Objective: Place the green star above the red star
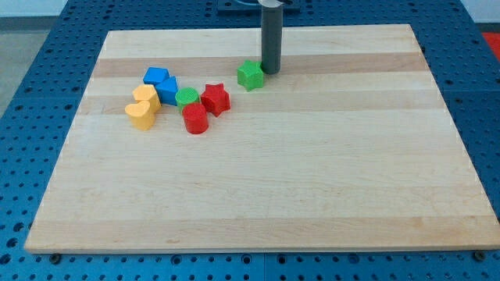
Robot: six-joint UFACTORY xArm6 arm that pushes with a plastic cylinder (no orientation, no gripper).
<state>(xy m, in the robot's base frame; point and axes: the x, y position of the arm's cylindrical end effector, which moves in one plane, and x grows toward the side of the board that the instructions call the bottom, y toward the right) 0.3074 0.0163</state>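
The green star [251, 75] lies on the wooden board [258, 179] near the view's top, a little left of centre. The red star [215, 99] lies below and to the left of it, a short gap apart. My tip [270, 71] stands just right of the green star, touching or nearly touching its right side. The dark rod rises from there out of the view's top.
A green round block [187, 97] touches the red star's left side. A red cylinder [195, 119] sits just below them. Two blue blocks [161, 83] and two yellow blocks [143, 108] cluster at the left.
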